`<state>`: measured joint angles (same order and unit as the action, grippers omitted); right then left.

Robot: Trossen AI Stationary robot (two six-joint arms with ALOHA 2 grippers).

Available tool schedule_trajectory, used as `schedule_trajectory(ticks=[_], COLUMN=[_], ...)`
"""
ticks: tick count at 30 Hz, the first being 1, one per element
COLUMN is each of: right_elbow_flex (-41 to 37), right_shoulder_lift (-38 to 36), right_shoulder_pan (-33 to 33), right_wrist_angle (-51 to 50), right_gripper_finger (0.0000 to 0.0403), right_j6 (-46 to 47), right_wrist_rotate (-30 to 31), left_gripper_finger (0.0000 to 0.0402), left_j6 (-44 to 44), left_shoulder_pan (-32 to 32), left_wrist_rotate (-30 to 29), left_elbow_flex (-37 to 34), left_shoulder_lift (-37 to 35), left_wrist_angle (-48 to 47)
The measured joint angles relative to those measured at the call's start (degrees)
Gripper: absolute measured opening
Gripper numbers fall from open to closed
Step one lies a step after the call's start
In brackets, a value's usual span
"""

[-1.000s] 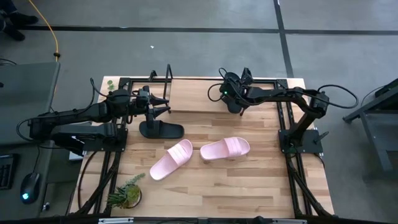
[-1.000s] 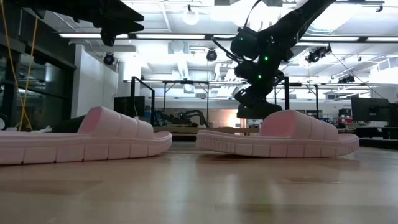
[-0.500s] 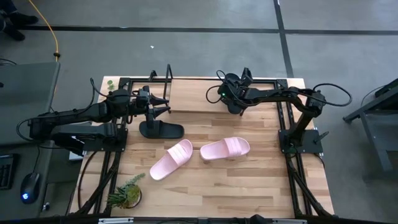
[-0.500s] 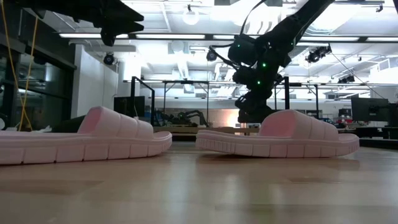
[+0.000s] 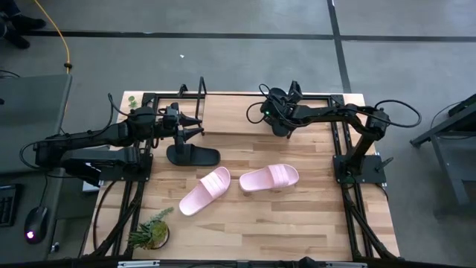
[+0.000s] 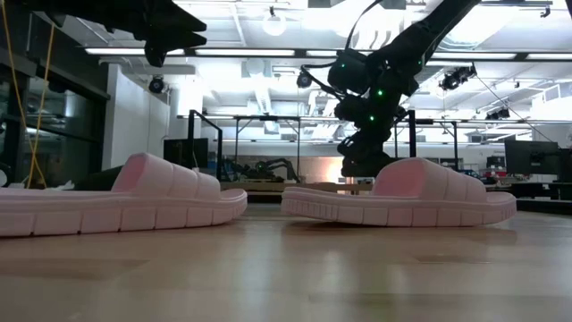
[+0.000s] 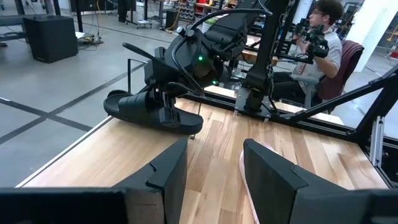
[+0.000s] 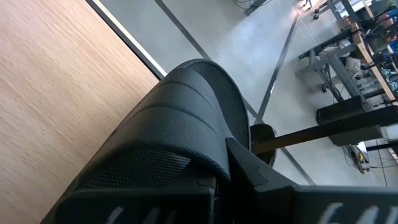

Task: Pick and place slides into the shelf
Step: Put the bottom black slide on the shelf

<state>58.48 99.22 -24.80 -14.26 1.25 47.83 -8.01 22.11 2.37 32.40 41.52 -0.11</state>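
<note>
Two pale pink slides (image 5: pixel 206 190) (image 5: pixel 269 177) lie sole-down in the middle of the table. One black slide (image 5: pixel 192 155) lies on the table just nearside of my left gripper (image 7: pixel 214 174), which stands open with nothing between its fingers. My right gripper (image 5: pixel 279 120) is shut on a second black slide (image 7: pixel 152 112) at the table's far side, over the light board (image 7: pixel 87 158) of the shelf (image 5: pixel 201 93). Whether that slide's sole touches the board, I cannot tell. My right gripper holds the black slide by its wide ribbed strap (image 8: pixel 205 143), at the strap's edge. The fingers (image 8: pixel 261 174) come slanting down from the table's right side. The strap hides the finger ends. The slide stays about level, sole down.
A small potted plant (image 5: pixel 152 231) stands at the near left corner. Black frame rails (image 5: pixel 346 149) run along the table's sides. A seated person (image 7: pixel 323 31) shows beyond the table's right side. Bare wood lies between the pink slides and the shelf.
</note>
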Motion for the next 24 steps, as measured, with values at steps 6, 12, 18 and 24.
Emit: schedule_trajectory(ticks=[6,12,18,24], right_elbow_flex=[0.0,-1.4,-4.7,-4.8], right_shoulder_lift=[0.0,0.0,-0.1,-0.1], right_shoulder_pan=[0.0,0.0,-0.2,-0.2], right_wrist_angle=[0.0,1.6,6.5,7.6], right_gripper_finger=[0.0,0.0,0.0,0.0], right_j6=[0.0,0.0,-1.4,-1.5], right_wrist_rotate=[-0.5,-0.6,-0.2,-0.3], left_gripper_finger=[0.0143,0.0143,0.0143,0.0143], left_j6=[0.0,0.0,-0.1,-0.1], left_shoulder_pan=[0.0,0.0,0.0,0.0], left_wrist_rotate=[0.0,0.0,0.0,0.0], left_elbow_flex=[0.0,0.0,0.0,0.0], left_shoulder_lift=[0.0,0.0,0.0,0.0], left_wrist_angle=[0.0,0.0,0.0,0.0])
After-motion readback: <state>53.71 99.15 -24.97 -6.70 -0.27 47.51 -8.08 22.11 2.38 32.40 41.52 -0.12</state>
